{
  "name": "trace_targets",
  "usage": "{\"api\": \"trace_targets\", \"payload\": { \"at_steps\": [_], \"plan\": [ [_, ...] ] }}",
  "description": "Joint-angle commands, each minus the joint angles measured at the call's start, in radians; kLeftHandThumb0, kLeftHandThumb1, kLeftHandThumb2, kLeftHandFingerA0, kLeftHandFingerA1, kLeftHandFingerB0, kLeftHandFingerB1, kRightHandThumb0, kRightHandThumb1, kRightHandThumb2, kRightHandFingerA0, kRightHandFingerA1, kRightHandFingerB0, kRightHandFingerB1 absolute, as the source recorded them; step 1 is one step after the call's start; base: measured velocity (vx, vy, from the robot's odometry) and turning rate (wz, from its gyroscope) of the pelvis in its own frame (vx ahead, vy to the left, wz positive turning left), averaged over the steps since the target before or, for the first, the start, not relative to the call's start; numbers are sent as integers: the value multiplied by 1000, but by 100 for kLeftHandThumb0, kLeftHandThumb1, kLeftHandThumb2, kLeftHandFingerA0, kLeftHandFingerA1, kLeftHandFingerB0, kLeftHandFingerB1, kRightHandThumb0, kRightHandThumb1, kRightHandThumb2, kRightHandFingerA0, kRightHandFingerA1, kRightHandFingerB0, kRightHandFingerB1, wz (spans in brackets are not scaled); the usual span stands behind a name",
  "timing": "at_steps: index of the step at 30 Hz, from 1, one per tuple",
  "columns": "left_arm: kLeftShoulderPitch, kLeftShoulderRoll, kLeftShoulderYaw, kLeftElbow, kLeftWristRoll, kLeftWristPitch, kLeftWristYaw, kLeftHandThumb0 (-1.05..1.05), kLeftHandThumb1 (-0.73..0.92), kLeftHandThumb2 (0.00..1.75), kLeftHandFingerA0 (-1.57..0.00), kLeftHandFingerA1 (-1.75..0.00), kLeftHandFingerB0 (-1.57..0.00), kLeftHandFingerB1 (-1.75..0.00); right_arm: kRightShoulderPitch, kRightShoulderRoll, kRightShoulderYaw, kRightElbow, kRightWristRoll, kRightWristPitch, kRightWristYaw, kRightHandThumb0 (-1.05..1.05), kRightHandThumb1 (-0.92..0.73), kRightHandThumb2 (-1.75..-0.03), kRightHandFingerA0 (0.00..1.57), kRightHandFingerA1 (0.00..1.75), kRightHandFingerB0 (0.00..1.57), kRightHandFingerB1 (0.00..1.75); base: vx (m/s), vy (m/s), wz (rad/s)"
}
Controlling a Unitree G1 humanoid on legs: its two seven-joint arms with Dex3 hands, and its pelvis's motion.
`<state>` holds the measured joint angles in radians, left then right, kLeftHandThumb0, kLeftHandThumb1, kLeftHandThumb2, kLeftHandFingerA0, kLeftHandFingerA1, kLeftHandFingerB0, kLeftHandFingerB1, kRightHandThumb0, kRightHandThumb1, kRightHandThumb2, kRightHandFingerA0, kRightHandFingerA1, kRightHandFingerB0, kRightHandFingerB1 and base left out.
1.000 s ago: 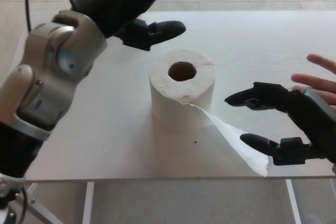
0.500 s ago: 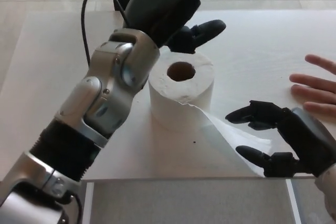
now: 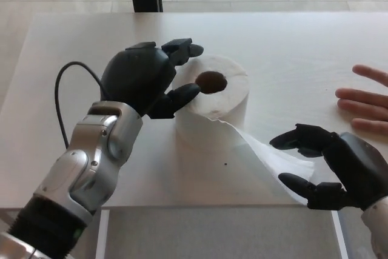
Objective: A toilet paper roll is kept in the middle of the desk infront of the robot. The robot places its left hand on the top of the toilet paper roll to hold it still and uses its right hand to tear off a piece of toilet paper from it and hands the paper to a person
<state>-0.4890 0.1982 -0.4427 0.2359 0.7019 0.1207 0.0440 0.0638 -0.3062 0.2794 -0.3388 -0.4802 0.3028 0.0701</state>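
While the left hand (image 3: 148,80) rests against the upper left edge of the toilet paper roll (image 3: 213,104), fingers spread and gripping nothing, the right hand (image 3: 327,165) sits lower right of it, fingers apart around the loose paper tail (image 3: 267,156). Beyond that right hand, a person's hand (image 3: 367,101) lies on the desk (image 3: 291,47).

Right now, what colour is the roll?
White roll, plain, no pattern; head view.
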Motion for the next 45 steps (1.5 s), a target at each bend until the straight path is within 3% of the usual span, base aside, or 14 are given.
{"api": "trace_targets", "payload": {
  "at_steps": [1, 3, 4, 5, 14, 15, 19, 20, 21, 22, 23, 31, 37, 45],
  "plan": [
    [14, -45, -25, 27, 48, 83, 13, -60, 86, 65, -5, -38, -13, -31, -1, 11, -12, -5, -25, -4, -10, -44, -66, -59, 48, 72, 65, 56, 0, 0, 0],
    [4, -73, -39, 37, 59, 88, 30, -60, 86, 69, -6, -31, -12, -27, -8, 11, -7, -8, -40, 0, -6, -46, -65, -60, 46, 68, 64, 56, 0, 0, 0],
    [-3, -83, -52, 40, 74, 95, 34, -64, 65, 101, -1, -36, -4, -35, -11, 14, -4, -12, -46, 8, -3, -47, -66, -60, 47, 67, 64, 55, 0, 0, 0],
    [-17, -105, -69, 46, 89, 110, 35, -60, 87, 67, -7, -28, -12, -25, -14, 12, 0, -12, -57, 6, -3, -47, -68, -60, 48, 68, 62, 54, 0, 0, 0],
    [-96, -138, -114, 90, 129, 102, 74, -65, 92, 67, -6, -39, -12, -29, -19, 22, 10, -23, -91, 15, 5, -47, -68, -61, 46, 68, 63, 55, 0, 0, 0],
    [-112, -134, -117, 87, 135, 91, 76, -65, 71, 107, 0, -45, -3, -39, -15, 23, 4, -14, -85, -5, -8, -46, -68, -60, 47, 70, 64, 55, 0, 0, 0],
    [-113, -102, -126, 66, 147, 63, 65, -65, 72, 108, 0, -44, -3, -39, -15, 22, 2, -14, -96, 0, -3, -44, -67, -60, 46, 70, 63, 55, 0, 0, 0],
    [-113, -92, -127, 65, 149, 52, 74, -65, 92, 69, -7, -40, -13, -30, -14, 22, 0, -14, -92, -4, -1, -43, -66, -60, 45, 70, 64, 56, 0, 0, 0],
    [-114, -80, -130, 60, 158, 52, 72, -33, 61, 116, -2, -53, 0, -50, -14, 23, -2, -11, -89, -10, -4, -42, -66, -59, 47, 72, 64, 56, 0, 0, 0],
    [-115, -64, -134, 55, 171, 51, 76, -33, 61, 116, -2, -53, 0, -49, -18, 23, 0, -8, -91, -11, -4, -43, -66, -59, 45, 72, 63, 57, 0, 0, 0],
    [-115, -46, -140, 51, 188, 44, 91, -64, 91, 66, -10, -46, -19, -33, -18, 19, 0, -7, -95, -11, -1, -43, -66, -60, 45, 71, 63, 57, 0, 0, 0],
    [-103, 46, -176, 53, 220, -39, 128, -65, 88, 66, -12, -45, -24, -32, -25, 12, -12, -13, -101, 6, 14, -43, -67, -60, 46, 69, 63, 54, 0, 0, 0],
    [-113, 27, -217, 61, 247, -36, 118, -64, 89, 66, -9, -42, -21, -30, -43, 8, -12, 8, -103, -8, 16, -44, -68, -60, 47, 74, 65, 55, 0, 0, 0],
    [-217, -14, -252, 105, 273, -58, 143, -64, 92, 70, -14, -44, -22, -32, -42, 5, -12, 14, -107, -22, 17, -44, -68, -60, 46, 67, 64, 55, 0, 0, 0]
  ]
}}
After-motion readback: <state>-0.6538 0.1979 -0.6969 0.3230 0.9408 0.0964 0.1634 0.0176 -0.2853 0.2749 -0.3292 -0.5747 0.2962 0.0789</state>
